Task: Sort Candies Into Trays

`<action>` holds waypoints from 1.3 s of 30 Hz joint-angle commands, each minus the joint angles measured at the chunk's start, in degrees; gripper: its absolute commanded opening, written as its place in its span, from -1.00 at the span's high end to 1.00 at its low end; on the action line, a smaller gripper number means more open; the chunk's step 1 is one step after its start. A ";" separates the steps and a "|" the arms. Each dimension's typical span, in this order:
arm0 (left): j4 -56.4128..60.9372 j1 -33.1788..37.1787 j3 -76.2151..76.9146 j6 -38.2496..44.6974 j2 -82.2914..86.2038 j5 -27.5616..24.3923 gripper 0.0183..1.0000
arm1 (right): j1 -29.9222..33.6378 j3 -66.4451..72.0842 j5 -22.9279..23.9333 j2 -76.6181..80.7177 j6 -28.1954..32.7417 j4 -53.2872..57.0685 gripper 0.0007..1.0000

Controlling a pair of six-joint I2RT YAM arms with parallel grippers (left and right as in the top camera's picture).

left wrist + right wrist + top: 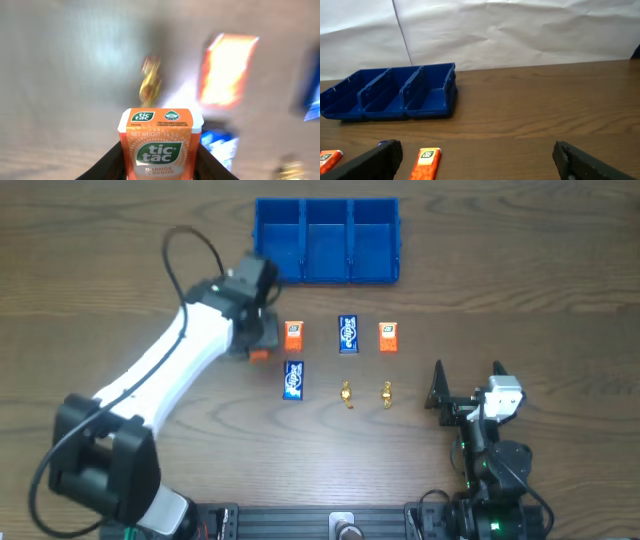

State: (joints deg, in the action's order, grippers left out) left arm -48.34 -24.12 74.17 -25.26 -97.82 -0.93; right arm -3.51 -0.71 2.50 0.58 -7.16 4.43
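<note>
My left gripper [256, 348] is shut on an orange mint box [160, 145], held upright above the table, left of the candy rows. Blurred beneath it lie a gold wrapped candy [150, 85], another orange box [227, 70] and a blue packet [220, 142]. On the table are two orange boxes [293, 335] [388, 337], two blue packets [348, 333] [293, 380] and three gold candies [346, 394] [386, 393]. The blue three-compartment tray [327, 275] stands at the back. My right gripper [465, 388] rests open near the front right, with nothing between its fingers [375, 160].
Wood-grain table all around. A white wall [520, 30] rises behind the tray [390, 92] in the right wrist view. Bare room lies to the right of the candies and between the candy rows and the tray.
</note>
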 commanded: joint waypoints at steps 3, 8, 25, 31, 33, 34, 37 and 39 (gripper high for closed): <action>-10.93 0.50 32.59 -0.26 -11.87 6.10 0.33 | -0.17 0.26 -0.11 -0.42 0.35 0.11 -1.00; -16.52 1.73 52.83 0.00 -24.81 6.49 0.33 | -0.17 0.26 -0.11 -0.42 0.35 0.11 -1.00; -11.19 4.83 66.14 5.62 -40.63 3.45 0.31 | -0.17 0.26 -0.11 -0.42 0.35 0.11 -1.00; -11.37 4.81 66.14 7.54 -40.63 3.61 0.29 | -0.17 0.26 -0.11 -0.42 0.35 0.11 -1.00; -11.50 4.81 66.12 7.52 -40.63 3.72 0.23 | -0.17 0.26 -0.11 -0.42 0.35 0.11 -1.00; -11.54 4.83 66.12 7.52 -40.63 3.78 0.19 | -0.17 0.26 -0.11 -0.42 0.33 0.11 -1.00; -11.58 4.83 66.12 7.50 -40.63 4.17 -0.10 | -0.17 0.26 -0.11 -0.42 0.35 0.11 -1.00; -11.65 4.98 66.12 7.50 -40.63 4.33 -0.29 | -0.17 0.26 -0.11 -0.42 0.35 0.11 -1.00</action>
State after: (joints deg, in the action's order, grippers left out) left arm -59.75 -19.33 138.96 -18.59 -138.32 2.92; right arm -3.51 -0.69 2.50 0.58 -7.16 4.43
